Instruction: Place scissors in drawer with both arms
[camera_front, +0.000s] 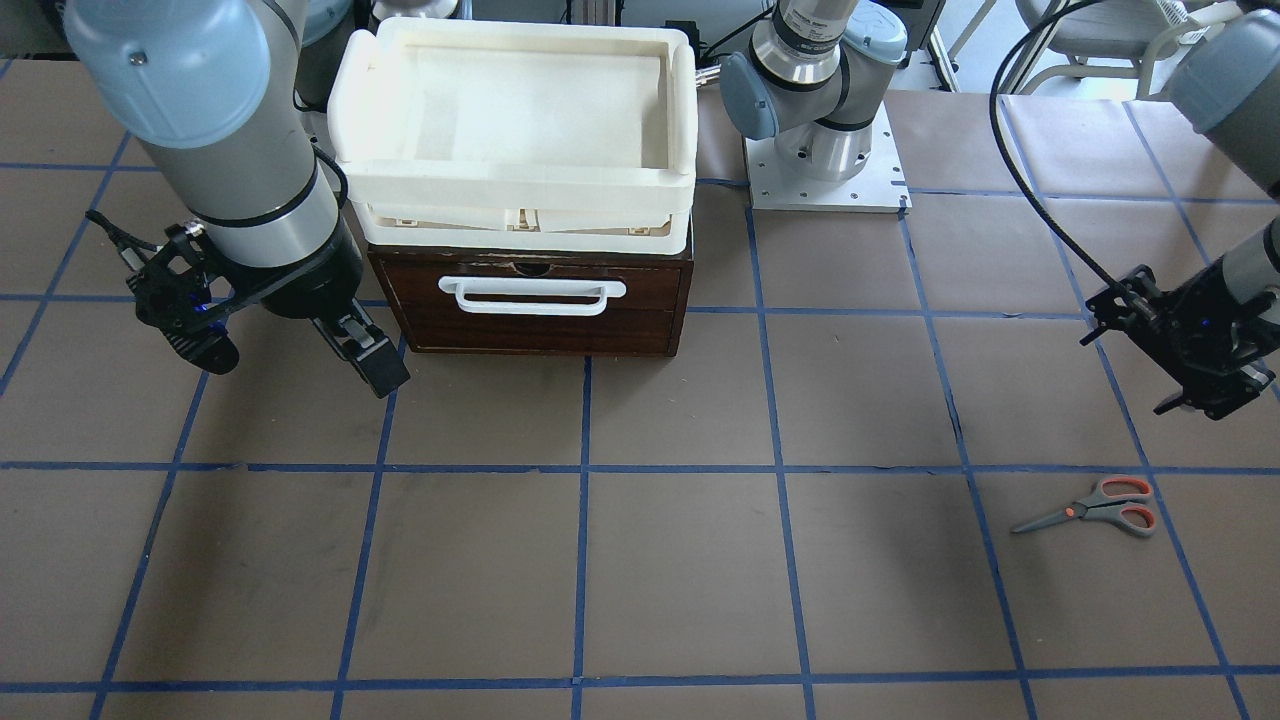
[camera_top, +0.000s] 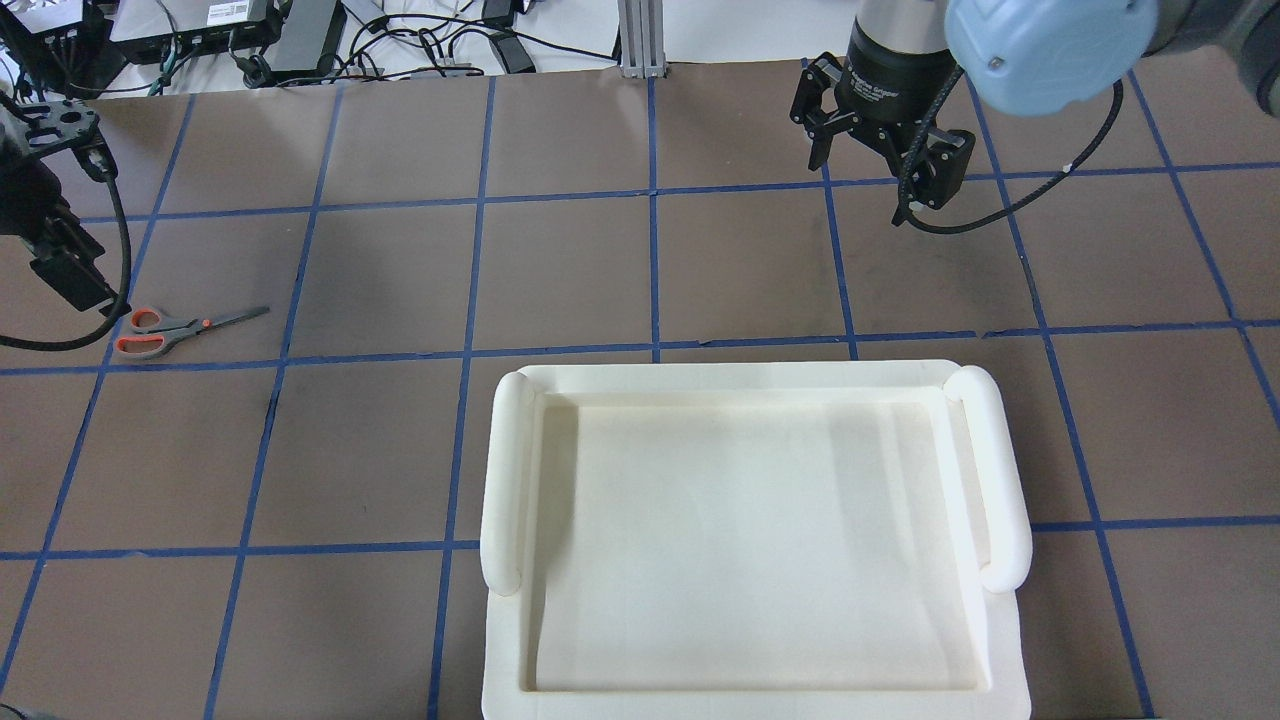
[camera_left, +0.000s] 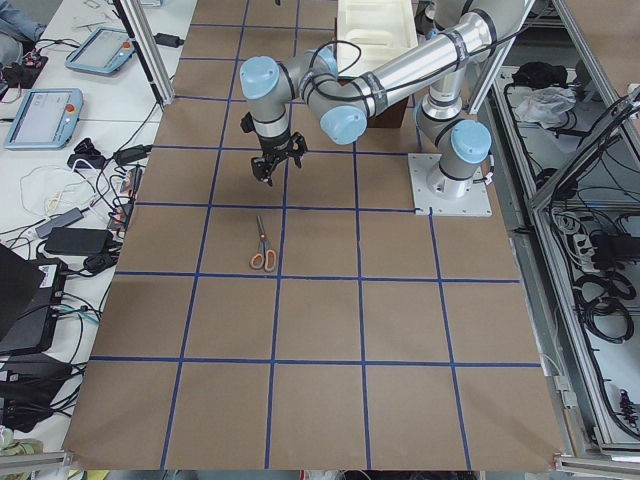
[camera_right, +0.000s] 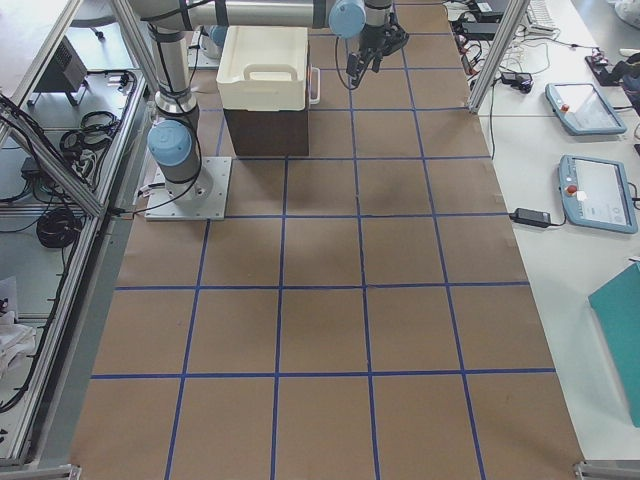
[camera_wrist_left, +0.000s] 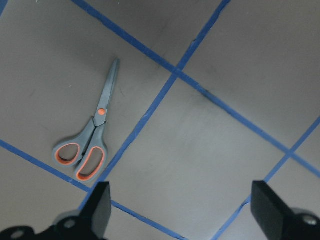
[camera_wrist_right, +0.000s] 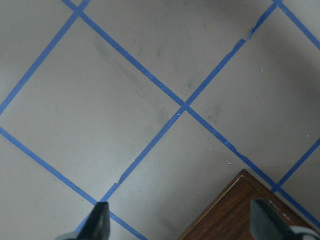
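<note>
The scissors (camera_front: 1095, 508) lie flat on the brown table, blades closed; they also show in the overhead view (camera_top: 170, 328) and the left wrist view (camera_wrist_left: 90, 135). My left gripper (camera_front: 1215, 385) hovers open and empty above the table, a little robot-side of the scissors; its fingertips (camera_wrist_left: 100, 205) frame bare table beside the handles. The drawer (camera_front: 530, 320) with its white bar handle (camera_front: 532, 295) is shut in the dark wood box. My right gripper (camera_front: 295, 365) is open and empty, hovering beside the box's front corner (camera_wrist_right: 240, 210).
A cream-white plastic tray (camera_front: 510, 175) sits on top of the wood box and hides it in the overhead view (camera_top: 510, 470). Blue tape lines grid the table. The left arm's base plate (camera_front: 825, 185) stands behind the box.
</note>
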